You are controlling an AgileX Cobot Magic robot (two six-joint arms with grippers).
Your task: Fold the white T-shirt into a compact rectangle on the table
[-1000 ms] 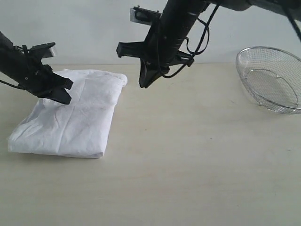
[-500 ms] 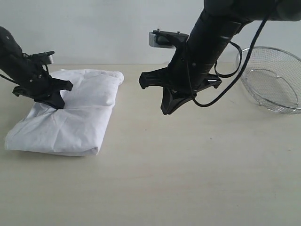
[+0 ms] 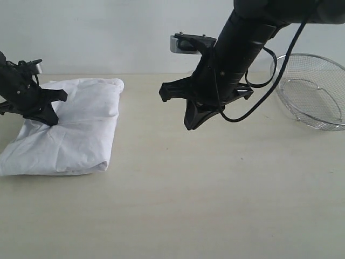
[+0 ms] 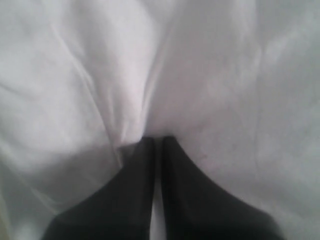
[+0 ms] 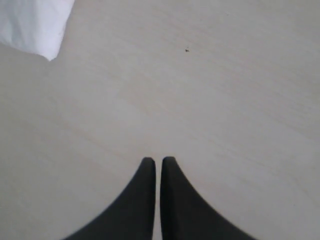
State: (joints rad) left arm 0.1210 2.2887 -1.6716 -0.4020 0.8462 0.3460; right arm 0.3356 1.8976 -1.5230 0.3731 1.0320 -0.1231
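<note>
From the exterior view: at nine o'clock on the table [image 3: 215,205], the white T-shirt [image 3: 70,129], already doubled into a thick, roughly rectangular stack, plain side up, no sleeve or banner showing, edges a little uneven, one corner reaching the picture's edge. Down on the ten o'clock part of that stack, the left gripper [image 3: 51,120], jaws together, cloth dented beneath the tips. Aloft near the centre, toward twelve o'clock, the right gripper [image 3: 190,125], jaws closed, carrying nothing, well apart from the shirt. At two o'clock, a round wire-mesh basket [image 3: 312,91], apart from everything else. From the left wrist view: the left gripper [image 4: 157,140] clamped tight, tips sunk into the white T-shirt [image 4: 210,65], creases running together right at the tips, so seemingly pinching a ridge of fabric rather than merely resting on it. From the right wrist view: the right gripper [image 5: 158,161] closed to a hairline gap, empty, hanging over bare table [image 5: 225,100]; one folded corner of the white T-shirt [image 5: 35,22] just in sight, well clear of the tips. Judging by the lie of things, folding largely done, a compact block already formed. Left to do, probably: squaring or flattening the stack, letting go of the cloth, clearing both arms.
</note>
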